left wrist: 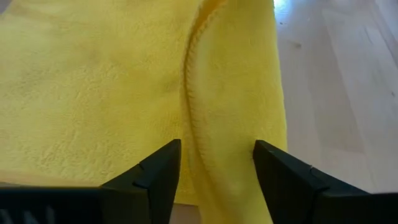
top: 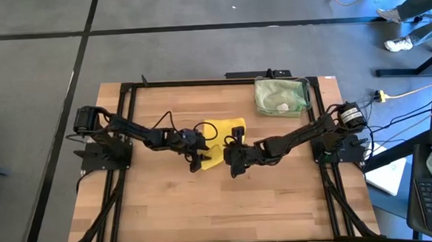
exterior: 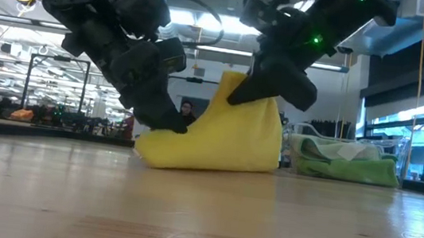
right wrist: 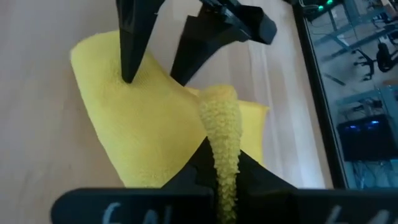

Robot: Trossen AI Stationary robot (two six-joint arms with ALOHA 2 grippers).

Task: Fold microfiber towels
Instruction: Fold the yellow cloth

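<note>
Your left gripper (top: 196,163) was at the left end of the yellow microfiber towel (top: 224,129), which lay mid-table between the two arms. Its fingers (left wrist: 155,177) stood apart, straddling a raised fold edge of the cloth above the wooden table (top: 169,212) and closing to pinch it. In the low view that end of the towel (exterior: 218,140) sat flat while the other end rose into a peak.

That peak was where your right gripper (top: 230,144) had it: jaws closed on a bunched ridge of the yellow cloth (right wrist: 221,143), lifted clear of the table. So the towel's long axis ran roughly from one gripper to the other, low at the left, high at the right. By my reading, the fold turned on carrying that lifted edge across toward the left end, and your right arm was the one placed to do it.

Farther right, at the table's far edge, more towels (top: 280,95) waited in the clear plastic bin (top: 305,106).
</note>
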